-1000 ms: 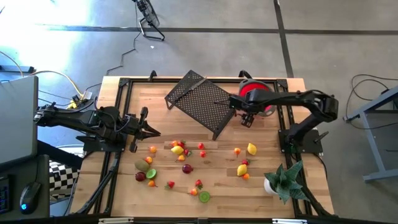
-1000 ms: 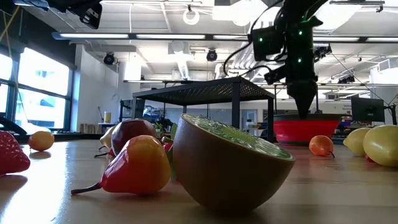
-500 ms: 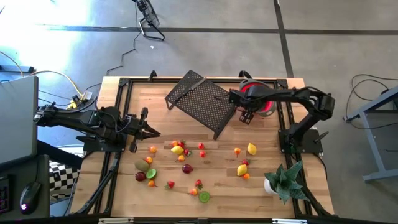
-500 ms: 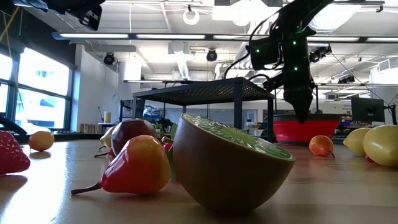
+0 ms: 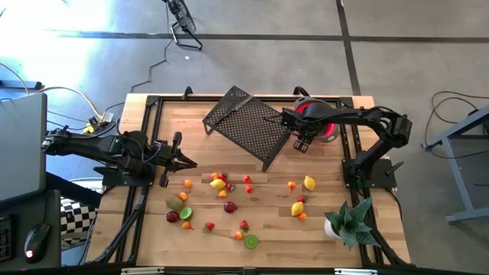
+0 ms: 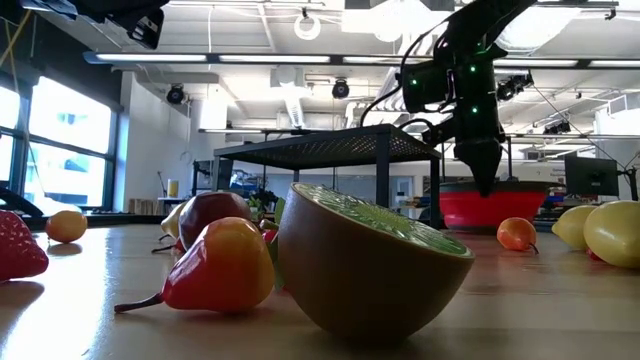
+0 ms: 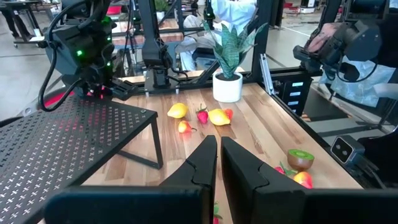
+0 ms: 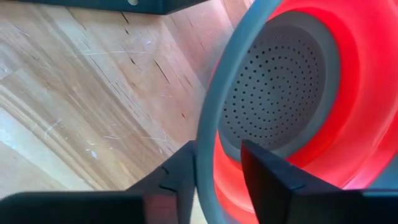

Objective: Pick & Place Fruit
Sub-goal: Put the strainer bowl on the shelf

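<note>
Several small toy fruits (image 5: pixel 221 185) lie scattered over the near half of the wooden table, more of them around (image 5: pixel 304 183); a cut green one (image 6: pixel 370 262) fills the low view. The red bowl (image 5: pixel 319 122), with a grey perforated inset (image 8: pixel 273 87), stands on the table at the far right. My right gripper (image 5: pixel 301 145) points steeply down over the bowl's left rim, closing on it. At the table's left side my left gripper (image 5: pixel 188 162) hovers shut with nothing between its fingers (image 7: pixel 219 163). My right gripper straddles the red bowl's pale rim (image 8: pixel 205 155) on the side toward the table's left. One finger (image 8: pixel 177 177) is outside the bowl and the other (image 8: pixel 267 174) inside it. The fingers come from above, slanting down. The bowl sits on the table (image 6: pixel 490 210).
A black mesh rack (image 5: pixel 248 126) on legs stands left of the bowl, close to my right gripper. A spiky green plant in a white pot (image 5: pixel 345 221) stands at the near right. Black rails (image 5: pixel 145 137) frame the table.
My right gripper has shifted a little toward the table's left and sunk slightly at the bowl's rim; over the last half second it has kept still. The bowl and the fruits lie where they were.
</note>
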`<state>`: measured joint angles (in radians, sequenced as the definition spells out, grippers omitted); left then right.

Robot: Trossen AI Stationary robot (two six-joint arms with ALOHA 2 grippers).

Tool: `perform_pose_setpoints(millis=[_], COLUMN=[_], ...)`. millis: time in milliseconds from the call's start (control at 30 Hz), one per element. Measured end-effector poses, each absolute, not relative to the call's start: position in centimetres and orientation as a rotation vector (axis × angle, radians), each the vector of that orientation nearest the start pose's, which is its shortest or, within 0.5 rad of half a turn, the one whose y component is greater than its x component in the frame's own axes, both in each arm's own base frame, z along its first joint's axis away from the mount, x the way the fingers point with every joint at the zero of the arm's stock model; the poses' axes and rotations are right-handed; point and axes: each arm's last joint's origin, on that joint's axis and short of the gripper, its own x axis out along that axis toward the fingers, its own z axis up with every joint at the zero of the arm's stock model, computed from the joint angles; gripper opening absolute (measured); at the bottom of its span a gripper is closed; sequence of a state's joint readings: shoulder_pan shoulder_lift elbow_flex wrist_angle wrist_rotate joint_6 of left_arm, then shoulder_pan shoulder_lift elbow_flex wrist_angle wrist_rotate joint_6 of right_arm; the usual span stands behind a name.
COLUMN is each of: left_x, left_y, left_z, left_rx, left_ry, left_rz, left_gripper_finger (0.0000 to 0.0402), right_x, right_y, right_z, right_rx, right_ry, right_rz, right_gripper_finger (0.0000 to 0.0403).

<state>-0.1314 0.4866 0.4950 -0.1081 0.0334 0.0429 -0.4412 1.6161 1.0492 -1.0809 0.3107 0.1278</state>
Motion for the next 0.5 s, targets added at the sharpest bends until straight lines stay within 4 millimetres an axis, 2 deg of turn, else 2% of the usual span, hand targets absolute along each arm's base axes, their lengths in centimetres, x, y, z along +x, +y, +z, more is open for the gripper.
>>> perform_pose_setpoints(millis=[300, 400, 500], left_x=[12.6, 12.6, 12.6], left_y=[-1.8, -1.8, -1.8], left_z=[27.9, 27.9, 27.9], left_rx=[0.048, 0.048, 0.048], left_ry=[0.096, 0.096, 0.096], left_rz=[-0.167, -0.167, -0.167], left_gripper_finger=[0.0019, 0.0019, 0.0019], right_x=[23.2, 23.0, 22.6], right_y=[-11.7, -11.2, -10.7], right_z=[19.6, 20.4, 21.7], right_rx=[0.194, 0.174, 0.166], right_ry=[1.632, 1.598, 1.542], right_rz=[-0.663, -0.663, -0.663], right_gripper_finger=[0.0039, 0.0020, 0.0018])
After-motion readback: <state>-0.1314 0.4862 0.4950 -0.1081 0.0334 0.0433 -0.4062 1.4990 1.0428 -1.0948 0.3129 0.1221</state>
